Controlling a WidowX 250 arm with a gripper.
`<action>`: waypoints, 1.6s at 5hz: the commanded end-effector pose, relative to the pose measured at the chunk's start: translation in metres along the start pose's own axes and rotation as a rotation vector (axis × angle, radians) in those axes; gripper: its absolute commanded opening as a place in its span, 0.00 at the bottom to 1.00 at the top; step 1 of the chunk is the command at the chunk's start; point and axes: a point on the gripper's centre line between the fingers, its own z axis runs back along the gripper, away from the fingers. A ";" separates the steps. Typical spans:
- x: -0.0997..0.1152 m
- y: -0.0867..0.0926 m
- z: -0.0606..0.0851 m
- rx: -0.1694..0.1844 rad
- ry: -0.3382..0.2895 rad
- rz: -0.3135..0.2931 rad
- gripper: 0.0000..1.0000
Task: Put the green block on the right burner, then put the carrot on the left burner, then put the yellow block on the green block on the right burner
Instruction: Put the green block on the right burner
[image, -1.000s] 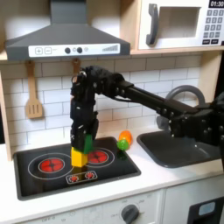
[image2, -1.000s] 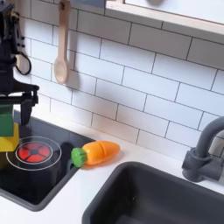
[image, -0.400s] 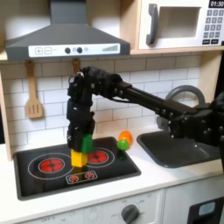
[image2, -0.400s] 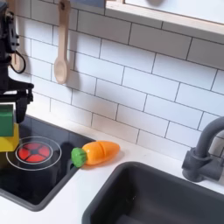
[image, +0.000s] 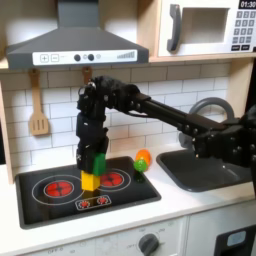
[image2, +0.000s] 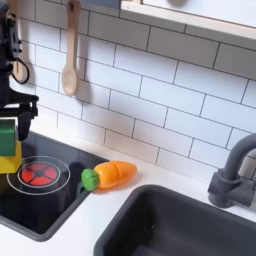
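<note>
In both exterior views the green block (image: 99, 163) (image2: 7, 133) sits directly above the yellow block (image: 90, 181) (image2: 7, 160), over the black hob between its two burners. My gripper (image: 90, 157) comes down from above and looks shut on the green block; one finger (image2: 26, 112) shows beside it. The left burner (image: 57, 186) and the right burner (image: 112, 180) (image2: 38, 175) are both bare. The carrot (image: 143, 159) (image2: 110, 175) lies on the counter by the hob's right edge, green end toward the hob.
A dark sink (image: 205, 170) (image2: 190, 225) with a grey faucet (image2: 232, 170) lies to the right of the hob (image: 40, 208) in both exterior views. A wooden spoon (image: 38, 105) (image2: 68, 60) hangs on the tiled wall. A range hood (image: 75, 45) overhangs the hob.
The gripper has shifted very slightly left in the first exterior view, the green block staying with it. The yellow block and the carrot have not moved.
</note>
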 end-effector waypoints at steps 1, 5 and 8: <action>-0.002 -0.001 0.001 -0.007 -0.008 -0.010 1.00; -0.002 0.000 -0.006 -0.014 -0.028 -0.003 1.00; -0.004 -0.002 -0.010 -0.024 -0.018 -0.017 1.00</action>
